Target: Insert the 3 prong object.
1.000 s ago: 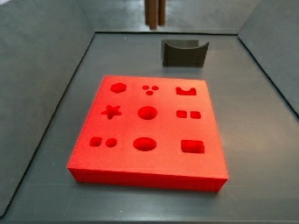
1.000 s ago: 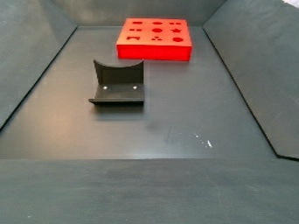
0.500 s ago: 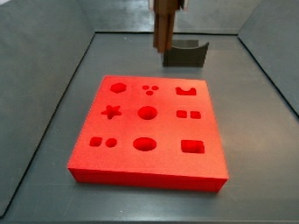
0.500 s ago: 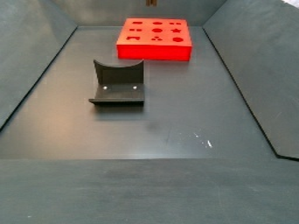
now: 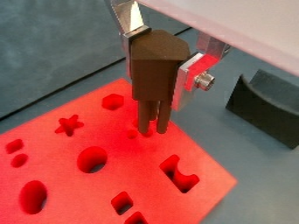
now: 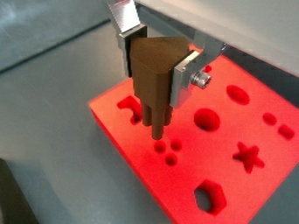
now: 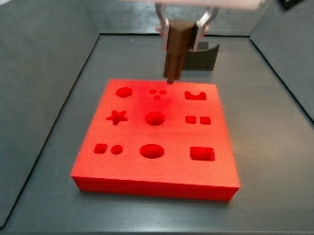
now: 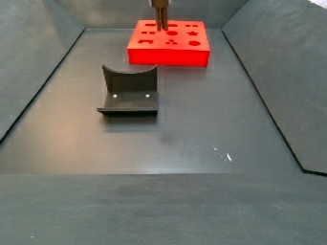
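Observation:
My gripper (image 7: 185,22) is shut on the 3 prong object (image 7: 178,50), a slim dark brown peg held upright with its prongs pointing down. It hangs over the far part of the red block (image 7: 175,135), its prong tips a little above the block's top, close to the three-dot hole (image 7: 156,93). Both wrist views show the silver fingers clamping the peg (image 5: 152,79) (image 6: 152,83) from two sides, with the small holes (image 6: 167,144) just beside the prong tips. In a side view the peg (image 8: 160,11) shows at the far end above the block (image 8: 173,55).
The red block (image 5: 128,166) (image 6: 216,166) has several other shaped holes. The dark fixture (image 7: 196,57) (image 8: 129,91) (image 5: 268,105) stands on the grey floor beyond the block. Sloping grey walls enclose the floor on both sides.
The gripper has come down with the peg from the top of the view. The prong tips have moved from high above the block's far part to just over it.

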